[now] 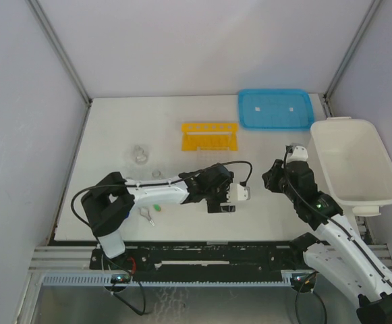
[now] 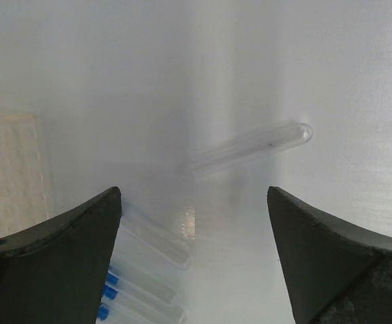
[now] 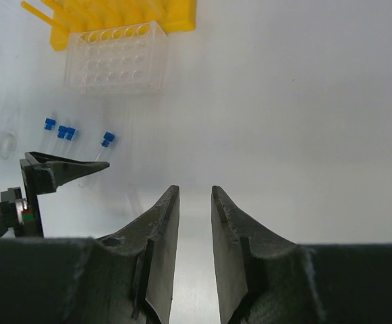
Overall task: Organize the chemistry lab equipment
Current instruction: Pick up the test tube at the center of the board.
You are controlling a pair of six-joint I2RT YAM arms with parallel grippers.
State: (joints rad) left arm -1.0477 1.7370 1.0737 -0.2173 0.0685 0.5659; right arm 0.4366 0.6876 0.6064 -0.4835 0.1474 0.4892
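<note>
Left tool [image 2: 194, 270] spread wide, empty; clear tube [image 2: 253, 146] lying just beyond fingertips.

Bright, even light fills every view. The white bench [image 1: 182, 148] glares and looks washed out. Shadows are soft and faint. In the left wrist view a clear tube [image 2: 256, 145] looks blurry and smeared.

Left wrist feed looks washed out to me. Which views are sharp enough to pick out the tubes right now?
Left wrist view: hazy glare on the table; the lone clear tube is soft-edged and smeared, the blue-capped tubes pale. Right wrist view: crisp; blue caps and yellow rack clearly defined. Top view: evenly lit, but the tubes are too small to tell.
</note>
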